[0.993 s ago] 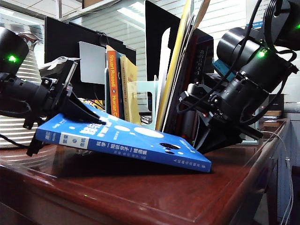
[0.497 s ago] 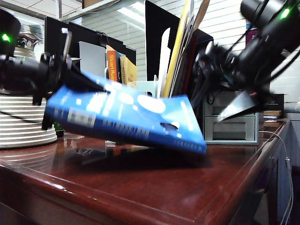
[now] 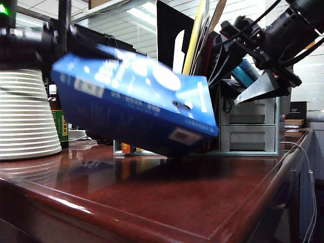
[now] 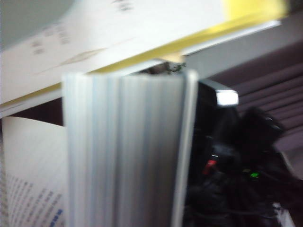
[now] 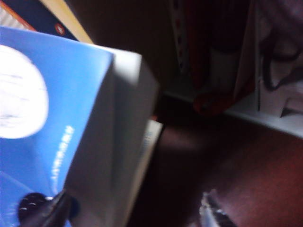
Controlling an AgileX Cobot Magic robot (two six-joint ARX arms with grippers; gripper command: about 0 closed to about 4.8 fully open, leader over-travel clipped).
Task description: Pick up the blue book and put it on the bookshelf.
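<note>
The blue book [image 3: 136, 101] hangs tilted above the brown table [image 3: 167, 202], its cover with white circles facing up and its low corner to the right. My left gripper [image 3: 63, 35] holds its upper left end, shut on it. The left wrist view is filled by the book's page block [image 4: 123, 151], which hides the jaws. My right gripper [image 3: 223, 93] is open, raised at the right in front of the bookshelf [image 3: 176, 55] and apart from the book. In the right wrist view its fingers [image 5: 132, 213] stand wide, with the book's corner [image 5: 42, 118] close by.
A white ribbed cone-shaped vessel [image 3: 28, 116] and a green-labelled bottle [image 3: 58, 126] stand at the left. Upright books and folders [image 3: 195, 35] fill the rack, and the two-drawer unit [image 3: 250, 131] joins it at the right. The table's front edge [image 3: 126, 217] is near.
My left gripper lifted the book off the table and tipped it up. My right gripper opened, let go of the book's right end and rose back to the right.
</note>
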